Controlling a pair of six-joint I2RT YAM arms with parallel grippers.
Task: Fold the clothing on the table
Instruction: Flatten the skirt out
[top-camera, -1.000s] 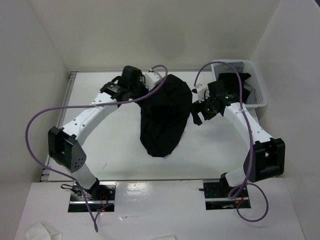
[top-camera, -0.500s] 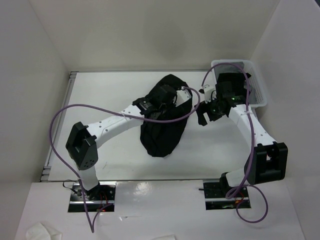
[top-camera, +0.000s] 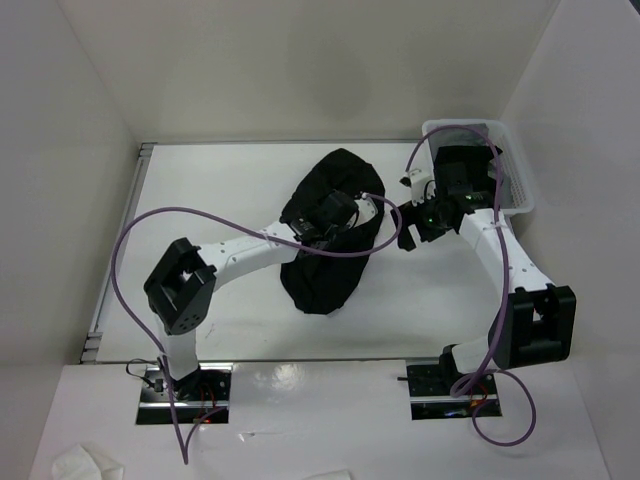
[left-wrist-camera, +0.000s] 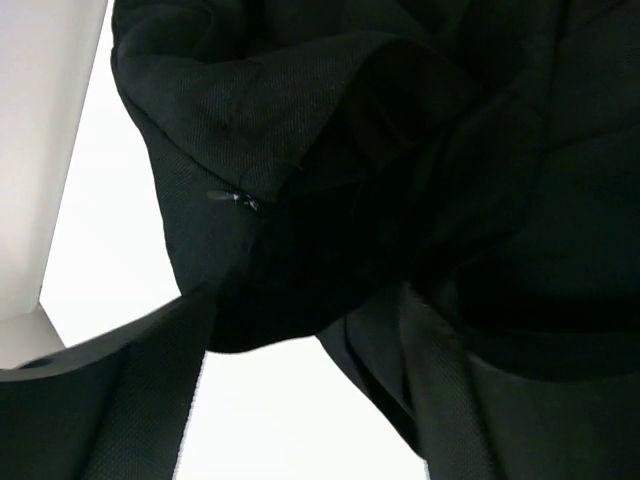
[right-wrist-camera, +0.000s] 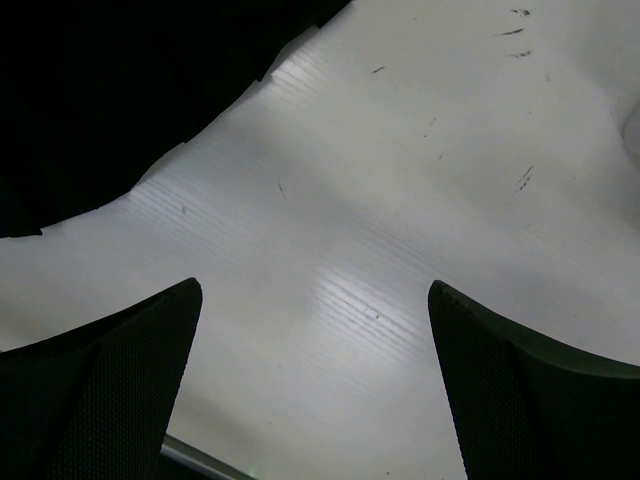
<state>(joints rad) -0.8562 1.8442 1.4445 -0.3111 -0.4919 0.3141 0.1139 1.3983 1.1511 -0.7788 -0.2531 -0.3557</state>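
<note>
right tool (right-wrist-camera: 315, 288) over scuffed white table (right-wrist-camera: 450, 150), white walls (top-camera: 300, 60)

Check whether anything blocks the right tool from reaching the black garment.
Nothing visible does. Only bare table lies between the open right tool and the black garment; the white bin is on the tool's far side, away from the garment.

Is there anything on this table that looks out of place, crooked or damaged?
Only the black garment: it lies bunched in an uneven heap on the table, not spread flat. The table shows a few small scuff marks. Nothing looks spilled or broken.
</note>
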